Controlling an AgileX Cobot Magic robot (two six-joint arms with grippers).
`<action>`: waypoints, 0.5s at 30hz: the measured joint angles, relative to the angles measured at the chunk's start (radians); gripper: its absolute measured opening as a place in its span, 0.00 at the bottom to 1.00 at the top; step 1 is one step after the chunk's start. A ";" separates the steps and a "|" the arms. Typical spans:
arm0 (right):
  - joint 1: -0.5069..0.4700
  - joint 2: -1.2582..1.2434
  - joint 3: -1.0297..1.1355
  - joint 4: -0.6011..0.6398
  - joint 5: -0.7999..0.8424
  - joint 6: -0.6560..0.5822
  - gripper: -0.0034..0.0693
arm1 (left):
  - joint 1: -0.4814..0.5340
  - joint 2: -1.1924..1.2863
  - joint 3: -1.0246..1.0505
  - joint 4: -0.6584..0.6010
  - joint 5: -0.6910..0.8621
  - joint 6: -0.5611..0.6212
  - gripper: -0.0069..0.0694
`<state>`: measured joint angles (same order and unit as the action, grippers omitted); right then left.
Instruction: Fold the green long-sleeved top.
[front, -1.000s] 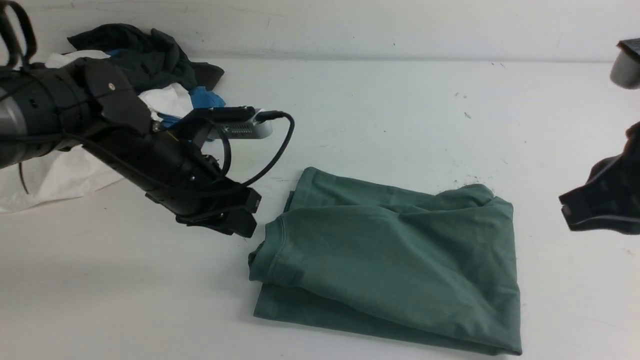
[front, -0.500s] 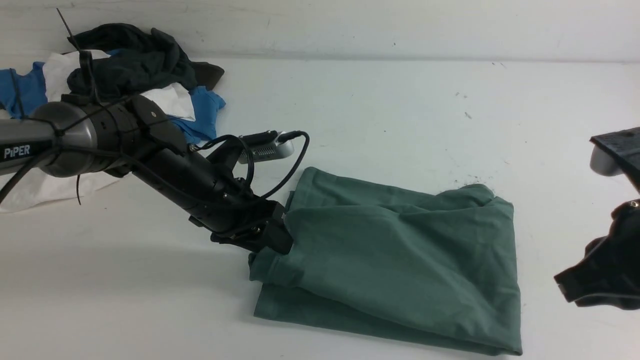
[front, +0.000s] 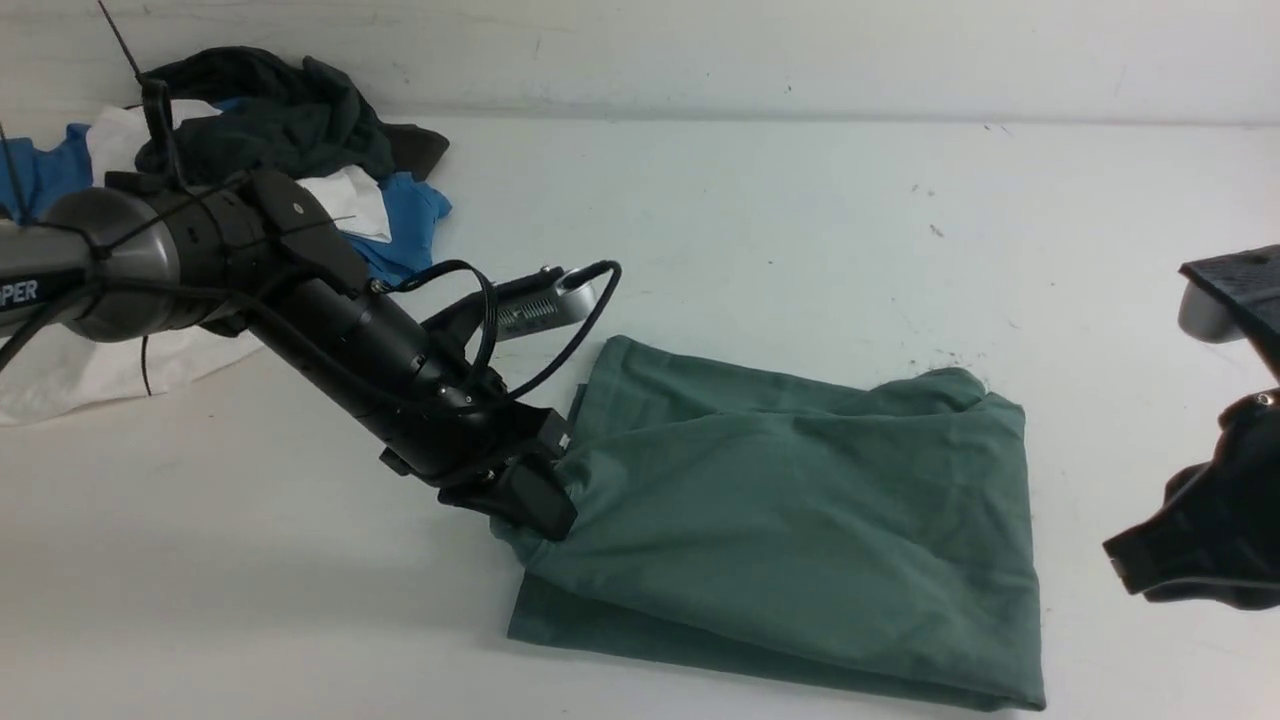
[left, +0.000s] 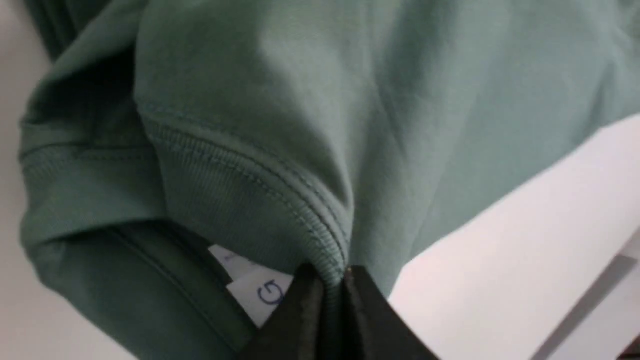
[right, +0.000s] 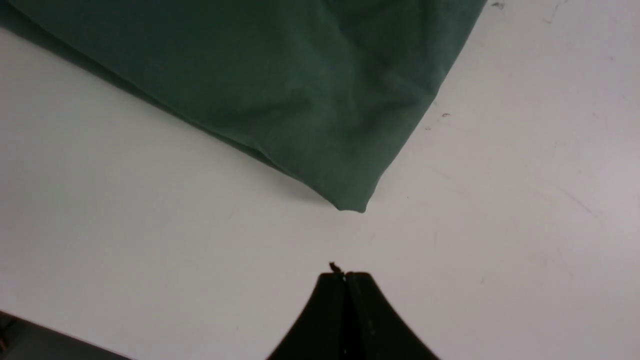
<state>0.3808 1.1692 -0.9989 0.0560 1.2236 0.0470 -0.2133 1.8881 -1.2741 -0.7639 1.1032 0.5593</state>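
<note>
Front view: my left gripper (front: 545, 505) is clamped on the green top's (front: 800, 530) ribbed collar; right gripper (right: 345, 280) closed, empty, apart from it

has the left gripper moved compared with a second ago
Yes. The left gripper has come rightward and down, away from the clothes pile, from bare table onto the left edge of the green top, where it is now shut on the collar.
</note>
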 joint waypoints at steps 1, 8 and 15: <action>0.000 0.000 0.000 0.000 -0.002 0.000 0.03 | 0.000 -0.018 0.000 0.019 0.005 -0.030 0.11; 0.000 0.000 0.000 0.000 -0.017 0.000 0.03 | 0.000 -0.093 -0.002 0.170 0.049 -0.184 0.11; 0.000 0.000 0.000 0.000 -0.063 0.000 0.03 | 0.000 -0.091 0.002 0.214 0.084 -0.214 0.15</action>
<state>0.3808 1.1692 -0.9989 0.0560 1.1610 0.0470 -0.2133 1.7966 -1.2725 -0.5501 1.1867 0.3457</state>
